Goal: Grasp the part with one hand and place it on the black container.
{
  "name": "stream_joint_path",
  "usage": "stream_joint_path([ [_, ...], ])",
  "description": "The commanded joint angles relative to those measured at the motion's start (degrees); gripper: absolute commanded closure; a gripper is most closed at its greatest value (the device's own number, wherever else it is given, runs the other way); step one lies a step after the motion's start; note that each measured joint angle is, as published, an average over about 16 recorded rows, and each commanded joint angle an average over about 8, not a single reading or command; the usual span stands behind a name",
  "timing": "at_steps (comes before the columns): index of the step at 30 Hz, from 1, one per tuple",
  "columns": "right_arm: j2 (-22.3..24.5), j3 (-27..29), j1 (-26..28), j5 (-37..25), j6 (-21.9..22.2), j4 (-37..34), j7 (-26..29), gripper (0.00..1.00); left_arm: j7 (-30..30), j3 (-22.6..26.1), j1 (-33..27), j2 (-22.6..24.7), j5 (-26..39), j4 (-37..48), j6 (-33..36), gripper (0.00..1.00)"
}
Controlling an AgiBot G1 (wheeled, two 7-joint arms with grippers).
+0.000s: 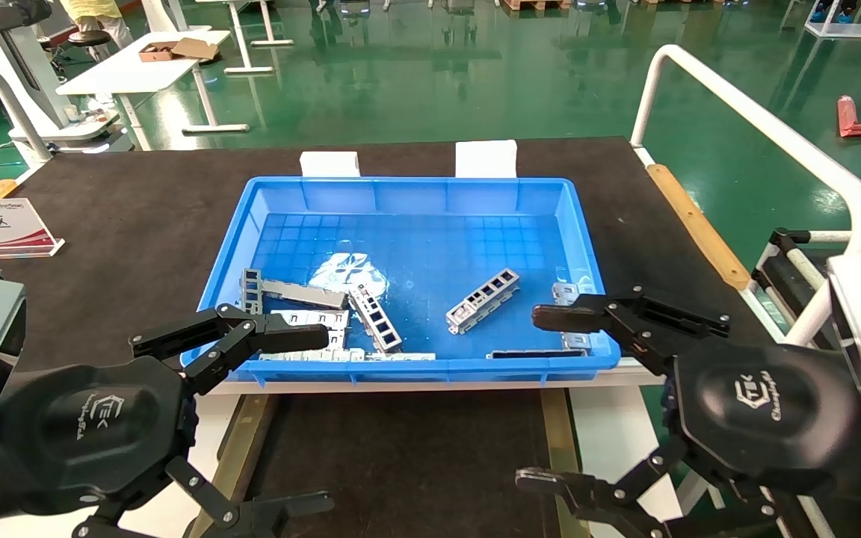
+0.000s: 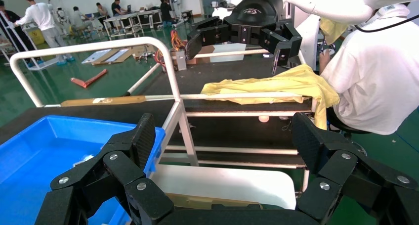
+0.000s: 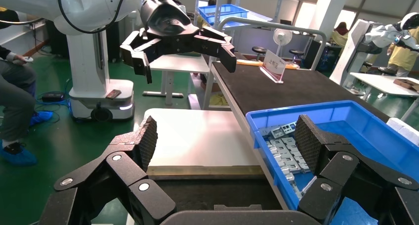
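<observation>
Both grippers, left gripper (image 1: pixel 270 426) and right gripper (image 1: pixel 550 400), hovering spread wide, empty. Part (image 1: pixel 483 300) lying ahead-left of right gripper in blue bin (image 1: pixel 584 224); fingers well above bin wall.

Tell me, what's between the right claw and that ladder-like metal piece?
In the head view, only bare blue bin floor separates the right gripper from the part.
</observation>
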Motion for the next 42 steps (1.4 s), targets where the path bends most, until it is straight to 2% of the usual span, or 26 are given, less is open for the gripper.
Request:
stream_joint_path([
  [1, 0.0, 0.0, 0.0, 0.0, 0.0, 0.0, 0.0, 0.00, 0.0, 0.0, 0.0, 0.0, 0.0, 0.0, 0.0, 0.00],
  [11, 0.0, 0.0, 0.0, 0.0, 0.0, 0.0, 0.0, 0.00, 0.4, 1.0, -1.0, 1.2, 2.0, 0.0, -0.6, 0.00],
  [17, 0.0, 0.0, 0.0, 0.0, 0.0, 0.0, 0.0, 0.00, 1.6, 2.7, -3.6, 4.2, 5.6, 1.4, -1.4, 0.00],
  [24, 0.0, 0.0, 0.0, 0.0, 0.0, 0.0, 0.0, 0.00, 3.3, 5.9, -9.2, 11.1, 11.1, 7.7, -3.0, 0.00],
  [33, 0.0, 0.0, 0.0, 0.0, 0.0, 0.0, 0.0, 0.00, 3.3, 10.2, -17.5, 21.3, 16.6, 21.0, -5.5, 0.00],
  [42, 0.0, 0.0, 0.0, 0.0, 0.0, 0.0, 0.0, 0.00, 10.8, 14.7, -24.9, 30.8, 26.0, 36.7, -11.0, 0.00],
])
